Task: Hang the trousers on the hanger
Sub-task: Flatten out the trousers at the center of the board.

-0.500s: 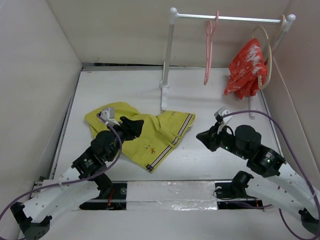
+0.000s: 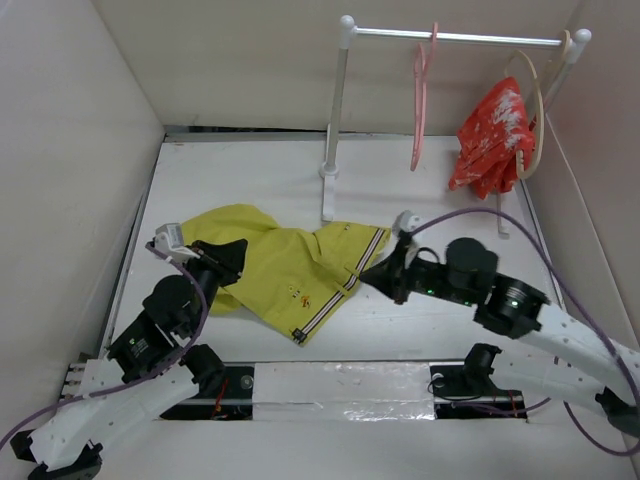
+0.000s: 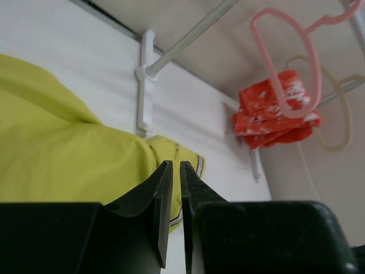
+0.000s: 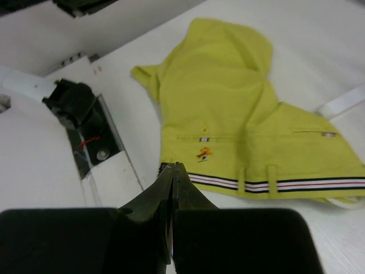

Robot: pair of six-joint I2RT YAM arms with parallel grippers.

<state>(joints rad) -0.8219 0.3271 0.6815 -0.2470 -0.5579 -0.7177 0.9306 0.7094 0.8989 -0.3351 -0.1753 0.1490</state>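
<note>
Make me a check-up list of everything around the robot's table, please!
Surface: white table, with the trousers lying on it.
Job's things: yellow trousers lie crumpled between the arms; pink hanger hangs bare on the rail.
Clutter: red garment on a beige hanger at the rail's right end.
Grippers: left claw all but closed, holding nothing, over the trousers' left side; right claw shut and empty, its tip by the striped waistband.
Cables: a purple cable loops along each arm, none on the cloth.
Surroundings: white rail stand; plain walls on three sides.
</note>
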